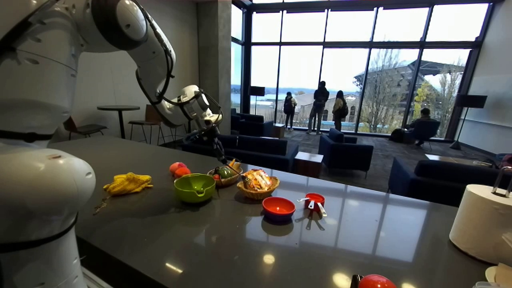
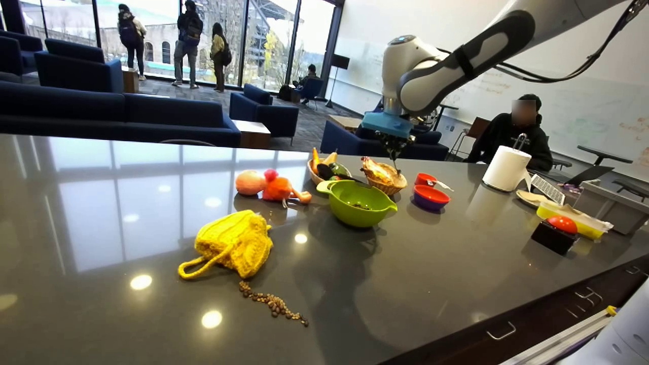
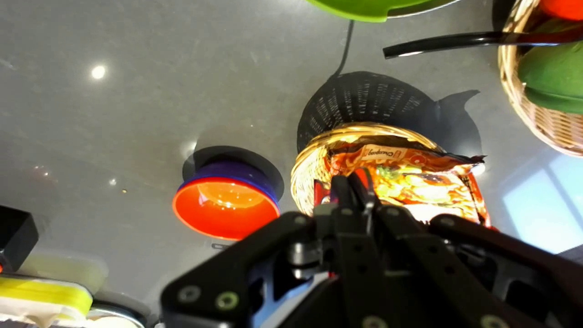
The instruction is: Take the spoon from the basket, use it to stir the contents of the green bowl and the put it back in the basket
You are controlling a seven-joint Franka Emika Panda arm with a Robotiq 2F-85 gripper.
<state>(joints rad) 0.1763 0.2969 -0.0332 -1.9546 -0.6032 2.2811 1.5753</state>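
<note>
The closed gripper (image 3: 348, 183), any hold unclear, is at the packet basket (image 3: 313, 169); the green bowl (image 1: 195, 194) and red bowl (image 3: 223, 207) stand near it.

Arm (image 1: 148, 56) outstretched, pincer (image 3: 350, 184) pointing down (fingers (image 3: 339, 189) closed, any hold unclear).

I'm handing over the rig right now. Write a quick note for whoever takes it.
Gripper: shut, down at the packet basket; contact unclear, any hold unclear.
Possible spoon: black handle end jutting over the rim of the vegetable basket.
Green bowl: on the counter, small pieces inside.
Done: can't tell whether any stirring has happened.
Left: if none, likely stir with a utensil, return it to its basket.
</note>
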